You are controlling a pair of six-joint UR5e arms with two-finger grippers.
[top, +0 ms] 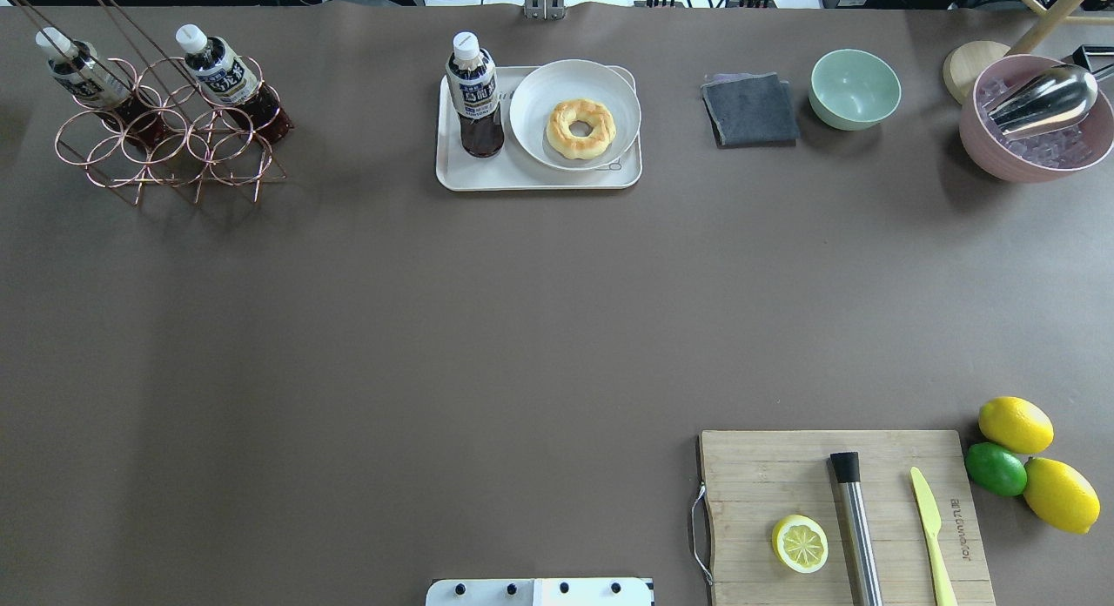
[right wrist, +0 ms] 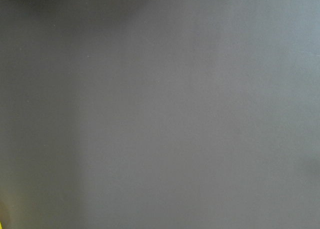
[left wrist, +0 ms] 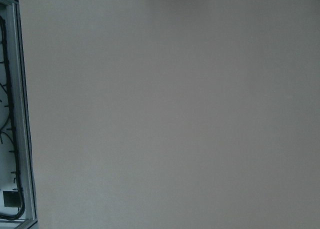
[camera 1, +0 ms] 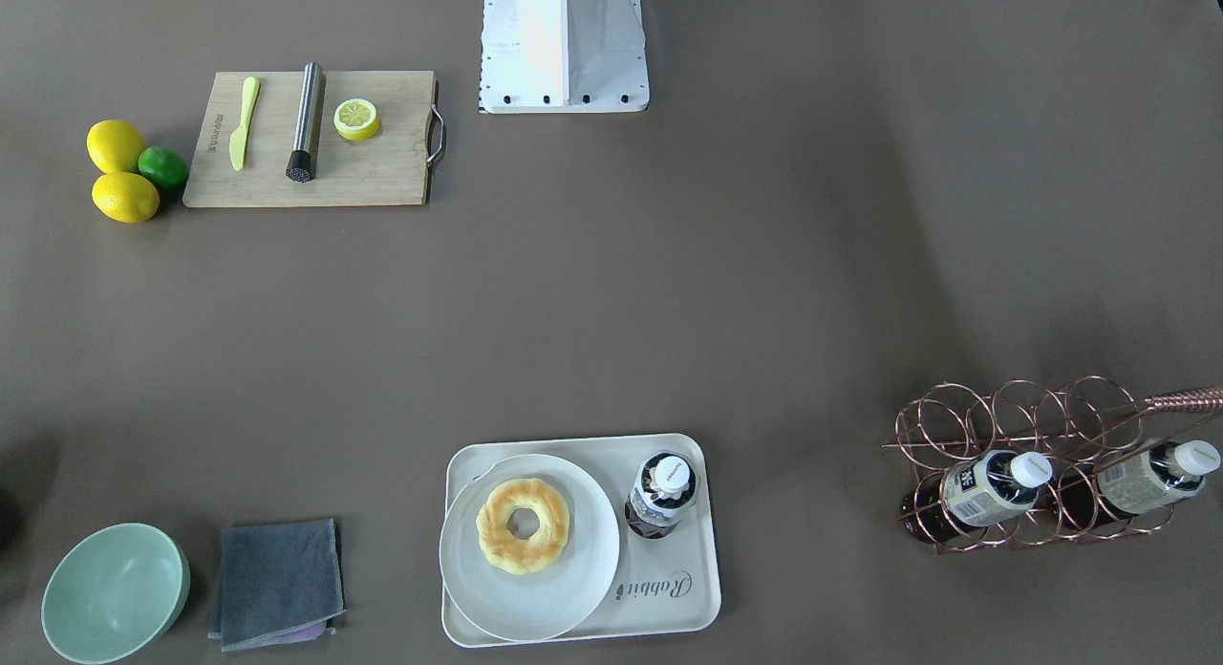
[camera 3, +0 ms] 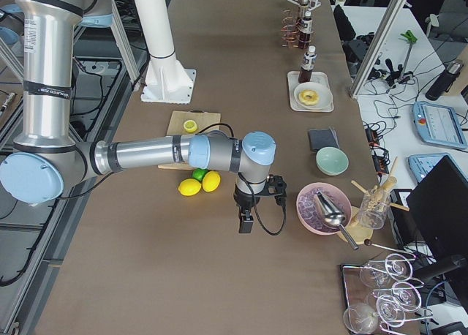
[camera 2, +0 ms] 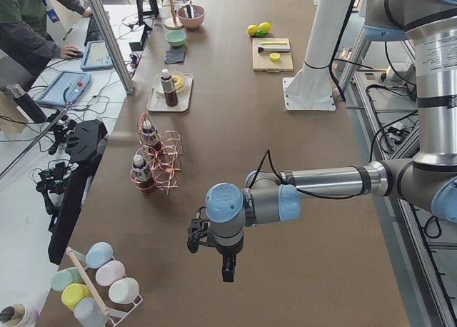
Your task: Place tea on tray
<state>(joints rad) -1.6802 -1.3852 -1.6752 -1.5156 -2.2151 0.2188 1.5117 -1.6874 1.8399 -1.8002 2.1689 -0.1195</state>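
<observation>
One tea [top: 474, 92] is stood upright on the tray [top: 540, 178], at the end nearer the copper wire rack [top: 165, 158] and just beside the round white plate [top: 533, 101], on which a doughnut [top: 580, 128] is laid. Two like bottles [top: 218, 70] are held tilted in the rack, well apart from the tray. A folded grey cloth [top: 750, 110] and a green bowl [top: 855, 88] are set past the tray's other end. A lemon half [top: 800, 543], a steel muddler [top: 857, 528] and a yellow knife [top: 933, 532] are carried on a wooden cutting board [top: 757, 467], with two lemons [top: 1016, 424] and a lime [top: 996, 468] grouped beside it. The left gripper [camera 2: 226, 273] and the right gripper [camera 3: 246, 224] are each hung over bare table [top: 435, 327], pointed down. Whether their fingers are apart or together cannot be told.
</observation>
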